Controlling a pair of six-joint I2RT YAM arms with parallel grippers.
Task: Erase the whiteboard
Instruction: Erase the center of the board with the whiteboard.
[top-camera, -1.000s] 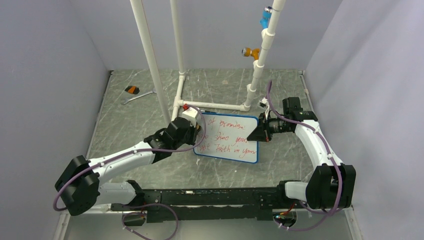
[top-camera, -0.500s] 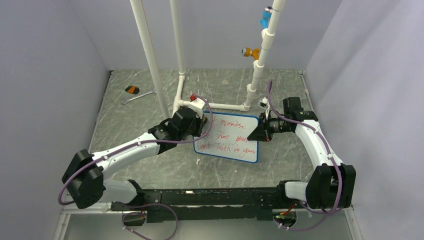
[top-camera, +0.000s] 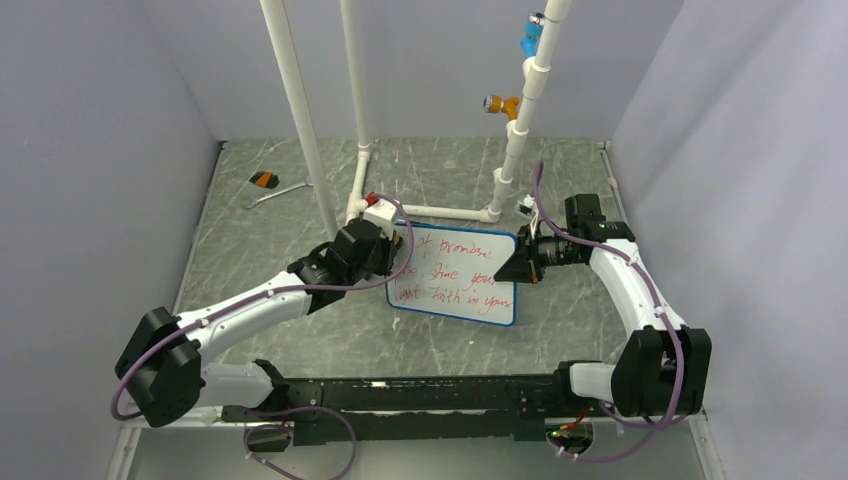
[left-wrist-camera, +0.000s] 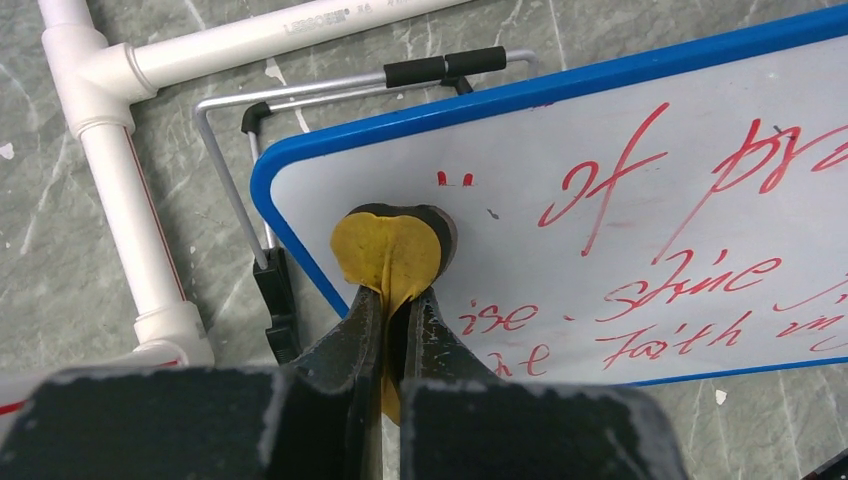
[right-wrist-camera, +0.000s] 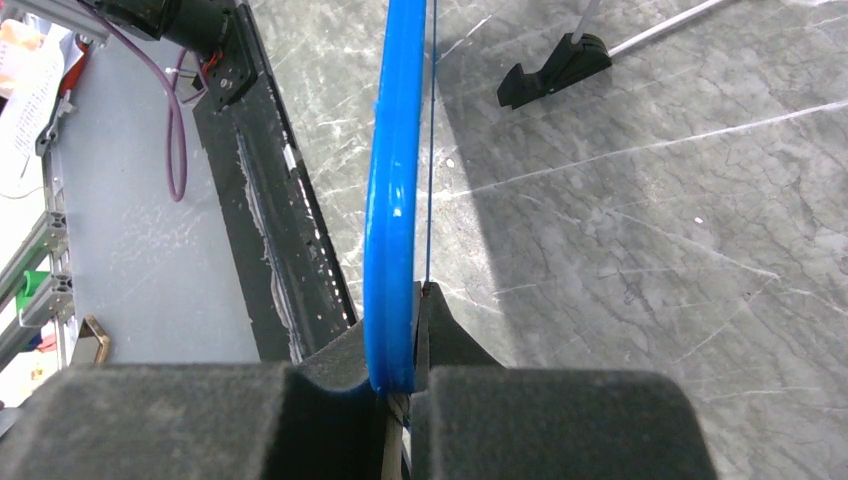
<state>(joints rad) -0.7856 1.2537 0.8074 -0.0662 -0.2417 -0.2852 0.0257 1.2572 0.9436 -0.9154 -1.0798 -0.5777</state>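
The left fingers (left-wrist-camera: 350, 330) clamp a yellow pad (left-wrist-camera: 385, 245) at the whiteboard (left-wrist-camera: 620, 180) far-left corner | red writing (left-wrist-camera: 650, 290) runs rightward along its long axis | right fingers (right-wrist-camera: 330, 370) pinch its right edge.

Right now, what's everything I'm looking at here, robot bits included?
whiteboard: one, white with blue frame and red writing, table centre
yellow pad: one, yellow, against the board's face near its left corner
pipe frame: one, white, behind the board
wrench: one, silver, far left of table
small block: one, orange and black, beside the wrench
clip: one, blue, high on the right pipe
fitting: one, orange, below the clip
table: one, grey marbled
left tool: one, black, shut on the pad
right tool: one, black, shut on the board's right edge
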